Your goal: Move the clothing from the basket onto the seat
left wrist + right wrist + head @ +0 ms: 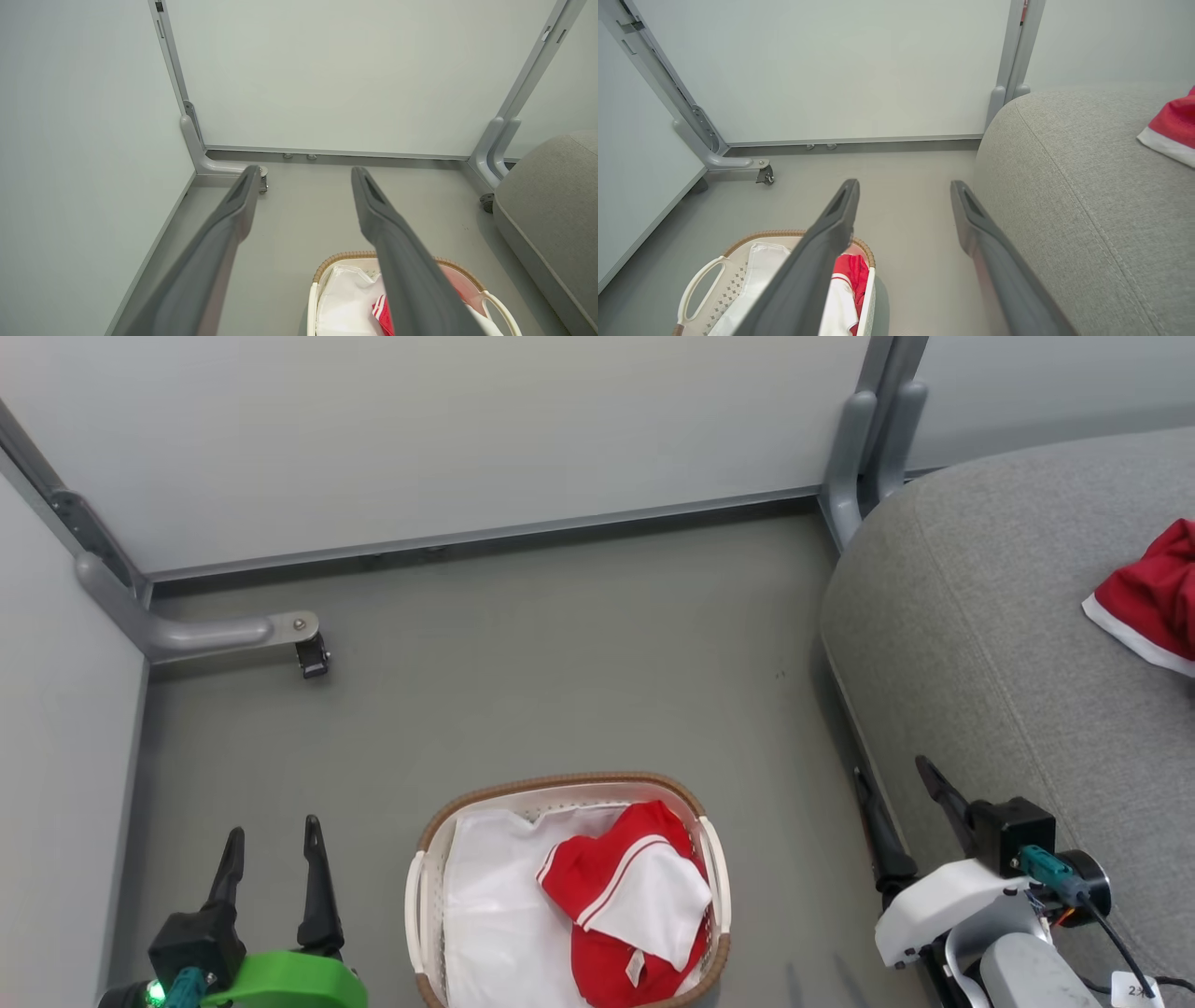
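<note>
At the near left, the left tool [272, 831] hangs above the floor [560, 644]. Its two fingers are spread wide with nothing between them. Just right of it the basket [560, 780] stands on the floor, lined with a white sheet [485, 905]. A red garment [588, 882] with white trim and a white panel lies bunched in the basket's right half, so that piece is not yet moved. Whether anything more lies beneath it cannot be told. Further right, the right tool [892, 770] is likewise wide open and empty, poised by the near left edge of the seat [980, 644]. At the far right a second red piece [1153, 583] with a white hem lies on the seat, partly cut off by the picture's edge. I judge the task to be roughly half done. One piece is delivered, at least one is left in the basket, and neither tool is reaching for it.
</note>
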